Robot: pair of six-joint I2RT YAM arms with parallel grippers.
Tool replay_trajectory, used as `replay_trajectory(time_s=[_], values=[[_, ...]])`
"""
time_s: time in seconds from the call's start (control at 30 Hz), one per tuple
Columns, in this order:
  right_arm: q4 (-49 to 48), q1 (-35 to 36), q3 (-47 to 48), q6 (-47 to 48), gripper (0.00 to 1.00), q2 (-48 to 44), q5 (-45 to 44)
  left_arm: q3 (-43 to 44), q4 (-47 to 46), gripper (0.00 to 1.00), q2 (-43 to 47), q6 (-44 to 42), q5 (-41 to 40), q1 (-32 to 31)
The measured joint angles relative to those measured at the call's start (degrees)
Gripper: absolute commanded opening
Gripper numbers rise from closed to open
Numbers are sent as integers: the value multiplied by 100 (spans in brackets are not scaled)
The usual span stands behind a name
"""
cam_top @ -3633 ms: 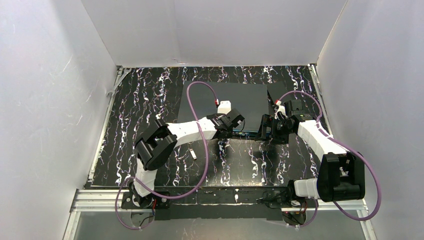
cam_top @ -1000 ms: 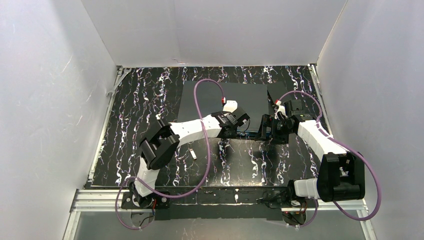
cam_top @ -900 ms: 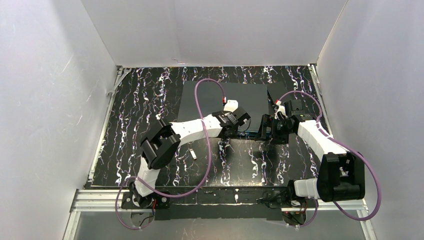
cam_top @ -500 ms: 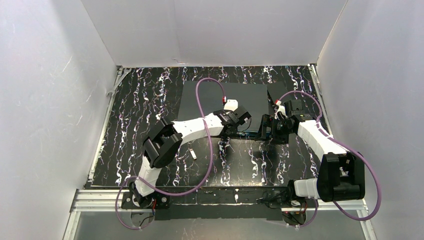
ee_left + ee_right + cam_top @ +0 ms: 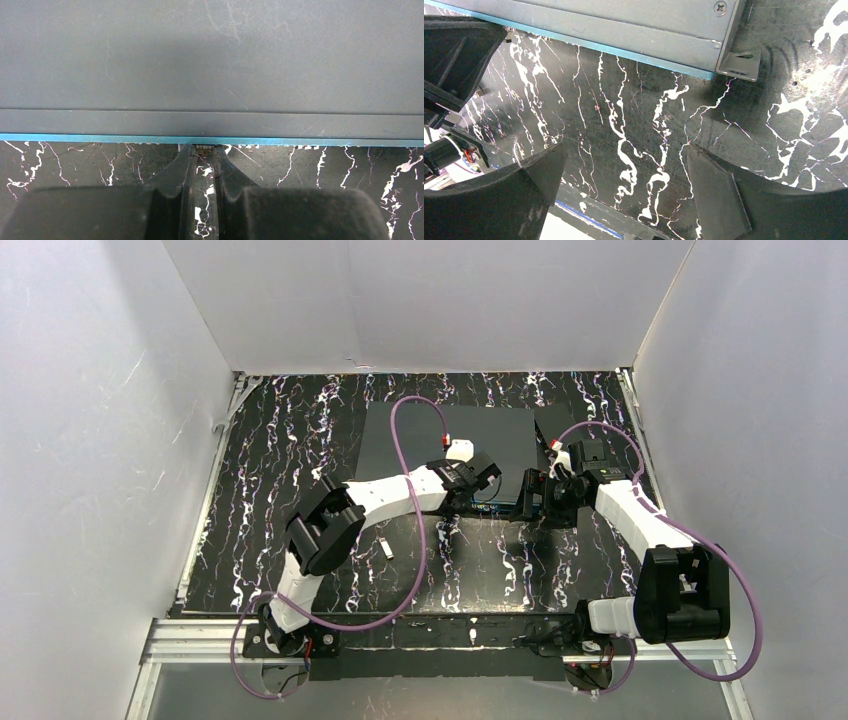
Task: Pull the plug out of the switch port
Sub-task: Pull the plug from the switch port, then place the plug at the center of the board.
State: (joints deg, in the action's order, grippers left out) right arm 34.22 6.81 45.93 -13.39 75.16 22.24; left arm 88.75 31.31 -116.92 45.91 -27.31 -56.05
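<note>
The switch (image 5: 450, 435) is a large flat dark grey box at the back middle of the table. Its top fills the left wrist view (image 5: 210, 60), with its teal front edge (image 5: 100, 137) running across. My left gripper (image 5: 204, 150) (image 5: 472, 498) is at that edge, its two fingers close together on a small plug (image 5: 203, 147) sitting in a port. My right gripper (image 5: 624, 155) (image 5: 530, 498) is wide open and empty, hovering over the table in front of the switch's right corner (image 5: 624, 25).
A metal mounting ear (image 5: 739, 64) sticks out at the switch's right front corner. A small silver piece (image 5: 385, 548) lies on the black marbled table (image 5: 280, 460) left of centre. White walls enclose the table. Purple cables (image 5: 410, 415) loop over both arms.
My left arm has turned a little at the switch's front edge and settled at the port. The right arm has not moved.
</note>
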Motion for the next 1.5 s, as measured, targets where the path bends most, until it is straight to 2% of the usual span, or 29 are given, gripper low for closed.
replay_trajectory(time_s=[0.23,0.47,0.73,1.5], values=[[0,0,0,9,99,0,0,-162,-151,0,90,72,20,4],[0,0,0,7,99,0,0,-988,-970,0,575,256,243,31],[-2,0,0,9,99,0,2,-1394,-1368,0,807,317,299,24],[-7,0,-79,7,99,0,2,-1624,-273,0,1488,339,756,-396]])
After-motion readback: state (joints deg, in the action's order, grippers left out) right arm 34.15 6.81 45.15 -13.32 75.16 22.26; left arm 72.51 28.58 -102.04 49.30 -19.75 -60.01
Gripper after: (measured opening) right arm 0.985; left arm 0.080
